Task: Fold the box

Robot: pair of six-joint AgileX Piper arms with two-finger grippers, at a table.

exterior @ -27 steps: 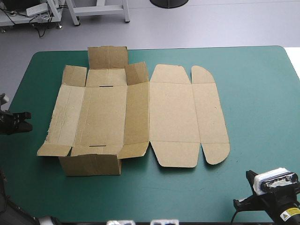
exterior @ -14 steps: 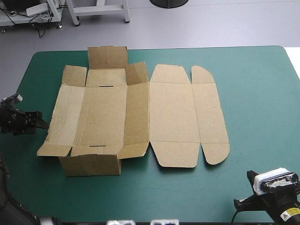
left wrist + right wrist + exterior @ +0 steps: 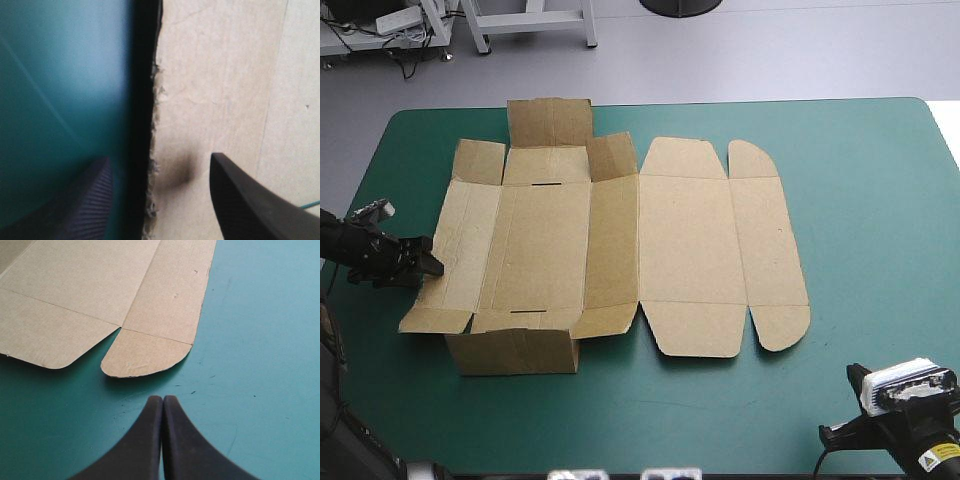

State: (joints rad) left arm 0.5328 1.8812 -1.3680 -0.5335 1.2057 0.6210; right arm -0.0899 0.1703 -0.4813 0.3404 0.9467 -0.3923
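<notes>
The brown box (image 3: 690,240) is being borne, mostly flat, by the teal-green desk (image 3: 880,200), left of its middle, with flaps raised at its left part. Its ragged left edge is being straddled by the left jaws, spread wide, gripping nothing. The right jaws are being held pressed together, empty, near the desk's near right corner.

The left end effector (image 3: 161,162) is spread astride the ragged edge of the brown box (image 3: 215,75), with one black finger over the board and the other over the counter's teal-green cover (image 3: 60,75). A dark shadow runs along that edge on the cover's side.
</notes>
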